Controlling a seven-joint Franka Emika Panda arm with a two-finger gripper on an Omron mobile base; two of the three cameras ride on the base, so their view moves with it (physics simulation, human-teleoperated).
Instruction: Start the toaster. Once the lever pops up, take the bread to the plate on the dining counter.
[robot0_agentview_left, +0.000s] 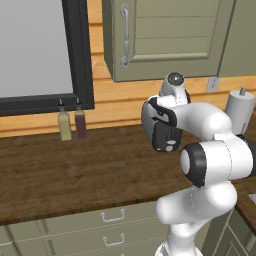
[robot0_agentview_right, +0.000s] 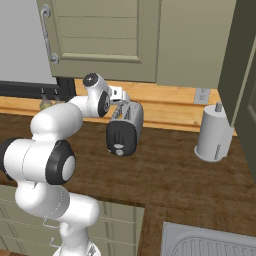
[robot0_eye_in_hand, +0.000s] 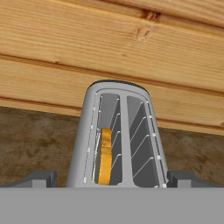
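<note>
A: Where is the toaster (robot0_agentview_right: 124, 131) found?

B: It is set on the dark wood-grain counter (robot0_agentview_right: 170, 170), towards the far edge, close to the plank wall (robot0_eye_in_hand: 131, 48). In the right base view its black end panel with the round knob is turned to the near side. A pale grey cylinder (robot0_agentview_right: 214, 133) with a top knob is stood well to its right, and two bottles (robot0_agentview_left: 71, 123) are seen far to the left in the left base view.

A: And the bread (robot0_eye_in_hand: 104, 155)?

B: It is seated upright in the left slot of the toaster, as seen from the hand view; the right slot is bare.

A: How is the gripper (robot0_eye_in_hand: 112, 178) held?

B: It is spread wide, above the toaster's slots, one fingertip (robot0_eye_in_hand: 40, 178) at each side of the body. Nothing is gripped.
</note>
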